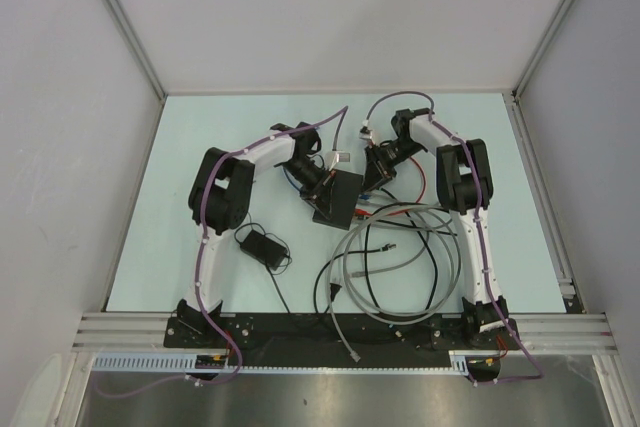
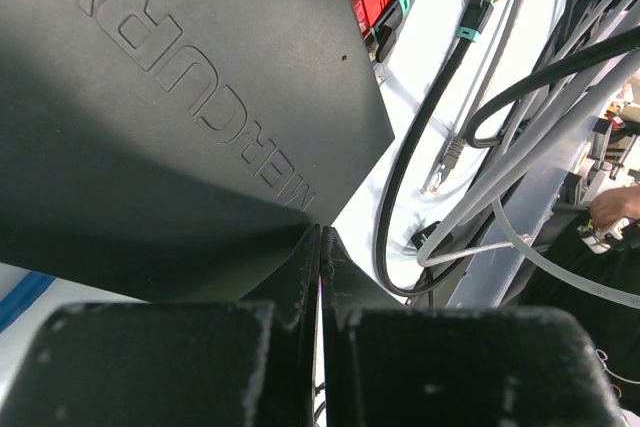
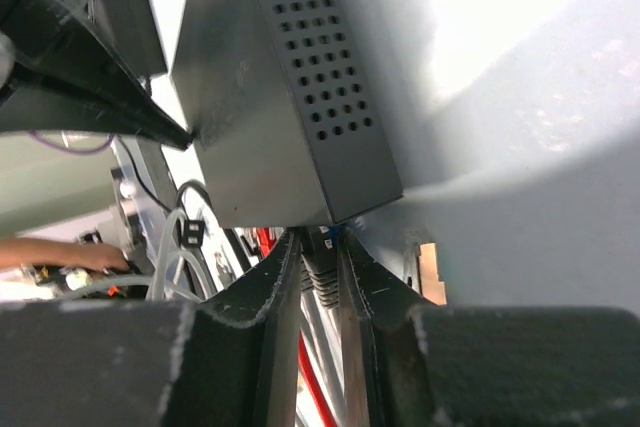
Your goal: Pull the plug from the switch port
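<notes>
Top view, centre: port face of switch (image 1: pixel 343 199) beside right gripper (image 1: pixel 372 185). Right wrist view, lower centre: plug (image 3: pixel 320 269) largely masked inside the gripper; latch indiscernible.

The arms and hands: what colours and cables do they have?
The left arm and the right arm have white links with bulky black joints. A thin purple cable runs along each. The left hand and right hand have matte black fingers.
</notes>
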`<state>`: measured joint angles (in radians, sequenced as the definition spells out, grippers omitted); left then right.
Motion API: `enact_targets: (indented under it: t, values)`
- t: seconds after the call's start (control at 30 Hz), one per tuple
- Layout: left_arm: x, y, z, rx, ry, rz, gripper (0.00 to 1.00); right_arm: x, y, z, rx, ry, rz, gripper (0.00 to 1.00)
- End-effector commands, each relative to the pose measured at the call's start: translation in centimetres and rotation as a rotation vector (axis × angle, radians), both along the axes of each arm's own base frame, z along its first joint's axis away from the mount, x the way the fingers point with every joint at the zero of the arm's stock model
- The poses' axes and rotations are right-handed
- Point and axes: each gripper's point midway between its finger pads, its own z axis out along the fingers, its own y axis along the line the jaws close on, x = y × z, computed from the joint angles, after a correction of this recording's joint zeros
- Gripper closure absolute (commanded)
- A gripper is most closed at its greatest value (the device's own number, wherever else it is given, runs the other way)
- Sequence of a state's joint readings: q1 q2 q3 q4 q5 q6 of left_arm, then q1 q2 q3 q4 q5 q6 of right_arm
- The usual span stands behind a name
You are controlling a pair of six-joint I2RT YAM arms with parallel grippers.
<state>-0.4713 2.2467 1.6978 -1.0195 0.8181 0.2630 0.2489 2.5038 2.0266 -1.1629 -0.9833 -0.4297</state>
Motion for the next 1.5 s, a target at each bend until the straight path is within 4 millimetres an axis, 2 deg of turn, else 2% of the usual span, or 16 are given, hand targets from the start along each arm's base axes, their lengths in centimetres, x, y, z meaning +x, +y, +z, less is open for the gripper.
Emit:
enact_targets:
  t: [0.0,0.17,0.53,0.57,0.6,0.63,0.67,0.73,0.77,0.8,0.83,0.87,0.93,1.03,1.2,1.47]
  values:
    - [1.2,0.7,-2.7,0.084,-0.097,-0.040,1.00,0.1,-1.7,1.4,0.083,-0.031,0.034,0.92]
    - [1.1,0.7,-2.6,0.083,-0.101,-0.044,1.00,0.1,-2.0,0.4,0.029,-0.080,0.052,1.00]
    - [0.9,0.7,-2.7,0.087,-0.097,-0.050,1.00,0.9,-3.0,-1.2,-0.058,-0.030,-0.019,1.00]
    - [0.9,0.7,-2.7,0.088,-0.098,-0.050,1.00,2.5,-3.5,-1.3,-0.126,-0.077,-0.087,1.00]
    - [0.9,0.7,-2.8,0.089,-0.097,-0.050,1.00,3.0,-4.1,-1.8,-0.158,-0.096,-0.124,1.00]
    - [0.9,0.7,-2.8,0.089,-0.096,-0.051,1.00,2.3,-4.6,-2.7,-0.187,-0.080,-0.144,1.00]
    - [0.9,0.7,-2.8,0.091,-0.096,-0.050,1.00,3.0,-4.9,-2.8,-0.203,-0.113,-0.163,1.00]
    - [0.9,0.7,-2.8,0.091,-0.099,-0.050,1.00,2.9,-5.1,-3.0,-0.209,-0.110,-0.155,1.00]
    - [0.9,0.7,-2.8,0.094,-0.101,-0.052,1.00,2.7,-5.0,-2.3,-0.199,-0.090,-0.140,1.00]
    - [0.9,0.8,-2.8,0.096,-0.102,-0.052,1.00,2.4,-5.1,-2.8,-0.186,-0.081,-0.106,1.00]
    - [0.9,0.8,-2.9,0.100,-0.104,-0.053,1.00,1.5,-5.1,-2.2,-0.173,-0.037,-0.084,1.00]
    - [0.9,0.8,-2.9,0.102,-0.104,-0.053,1.00,1.8,-4.5,-1.0,-0.121,-0.045,-0.068,1.00]
    - [0.9,0.8,-2.9,0.101,-0.104,-0.054,1.00,1.0,-4.6,-0.1,-0.078,-0.054,-0.008,1.00]
    - [0.8,0.8,-2.9,0.098,-0.102,-0.056,1.00,1.4,-4.5,2.3,-0.009,-0.115,0.024,1.00]
    - [0.9,0.7,-2.9,0.094,-0.100,-0.056,1.00,3.9,-5.9,6.3,0.002,-0.261,0.003,1.00]
    - [1.2,0.3,-2.8,0.086,-0.099,-0.055,1.00,11.8,-13.2,6.2,-0.345,-0.589,-0.072,1.00]
